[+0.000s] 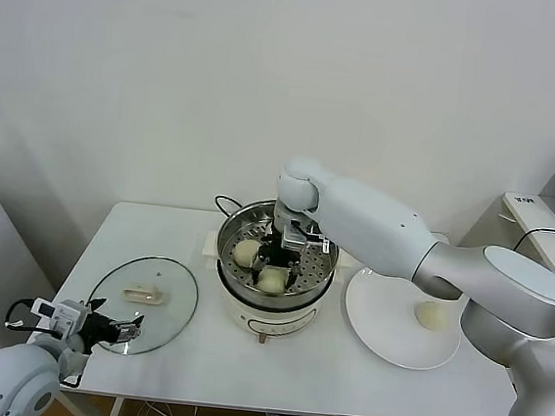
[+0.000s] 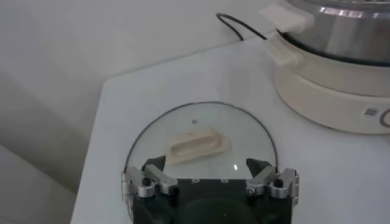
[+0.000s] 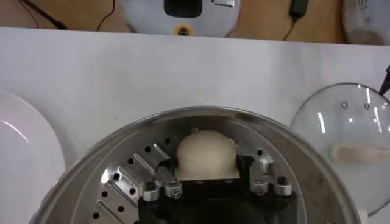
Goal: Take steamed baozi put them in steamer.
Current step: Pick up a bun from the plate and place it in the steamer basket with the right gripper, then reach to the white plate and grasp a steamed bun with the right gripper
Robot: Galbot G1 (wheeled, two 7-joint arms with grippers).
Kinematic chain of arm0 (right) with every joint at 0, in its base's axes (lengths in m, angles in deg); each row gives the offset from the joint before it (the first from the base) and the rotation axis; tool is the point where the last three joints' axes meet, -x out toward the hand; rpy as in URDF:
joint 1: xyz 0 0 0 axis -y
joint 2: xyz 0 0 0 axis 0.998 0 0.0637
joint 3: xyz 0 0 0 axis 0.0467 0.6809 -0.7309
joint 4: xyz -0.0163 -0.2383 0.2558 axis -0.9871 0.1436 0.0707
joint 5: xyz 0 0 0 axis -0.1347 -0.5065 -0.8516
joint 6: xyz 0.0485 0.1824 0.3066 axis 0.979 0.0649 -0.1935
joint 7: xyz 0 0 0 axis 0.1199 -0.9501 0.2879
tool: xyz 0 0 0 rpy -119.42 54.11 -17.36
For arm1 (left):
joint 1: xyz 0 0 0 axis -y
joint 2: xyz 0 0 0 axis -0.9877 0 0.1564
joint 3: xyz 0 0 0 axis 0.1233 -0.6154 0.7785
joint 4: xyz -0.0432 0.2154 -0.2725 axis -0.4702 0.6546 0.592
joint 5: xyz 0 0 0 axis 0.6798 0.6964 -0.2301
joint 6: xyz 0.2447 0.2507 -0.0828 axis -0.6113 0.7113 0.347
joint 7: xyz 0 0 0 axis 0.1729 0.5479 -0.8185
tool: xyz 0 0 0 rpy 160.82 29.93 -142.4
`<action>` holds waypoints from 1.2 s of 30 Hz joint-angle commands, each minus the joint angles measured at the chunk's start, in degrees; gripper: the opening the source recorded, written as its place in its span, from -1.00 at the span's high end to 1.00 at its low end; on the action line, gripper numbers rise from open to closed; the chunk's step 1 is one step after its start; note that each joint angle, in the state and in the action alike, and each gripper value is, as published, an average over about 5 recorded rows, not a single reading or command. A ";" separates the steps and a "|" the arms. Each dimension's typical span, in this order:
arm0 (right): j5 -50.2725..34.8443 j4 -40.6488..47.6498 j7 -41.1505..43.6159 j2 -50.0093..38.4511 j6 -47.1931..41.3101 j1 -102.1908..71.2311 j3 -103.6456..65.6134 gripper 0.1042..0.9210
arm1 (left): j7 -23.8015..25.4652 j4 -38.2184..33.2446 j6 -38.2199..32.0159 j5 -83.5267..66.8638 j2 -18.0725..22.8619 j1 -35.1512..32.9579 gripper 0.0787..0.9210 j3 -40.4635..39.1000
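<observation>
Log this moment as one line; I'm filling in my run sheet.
right gripper: inside steamer, jaws apart around baozi | second baozi in steamer | one baozi on plate | left gripper: open, over glass lid

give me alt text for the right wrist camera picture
The right gripper sits inside the steel steamer, its fingers on either side of a white bun resting on the perforated floor. A glass lid and a white plate lie on the table beside it.
</observation>
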 commanded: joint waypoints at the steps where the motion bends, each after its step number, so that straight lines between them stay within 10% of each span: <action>1: -0.42 -0.19 -1.37 -2.26 2.30 2.49 -1.78 -0.67 | 0.00 -0.01 0.15 -0.04 -0.10 -0.20 -0.77 0.24; 18: -23.42 9.96 -0.41 -26.93 -32.91 18.32 16.59 -0.76 | 0.06 -0.20 0.22 -0.12 -0.42 -0.10 -0.77 0.38; 36: -11.10 19.51 -4.92 -28.87 -29.70 -0.77 4.64 -0.76 | 0.05 -0.19 0.43 -0.30 -0.27 0.35 -0.77 0.12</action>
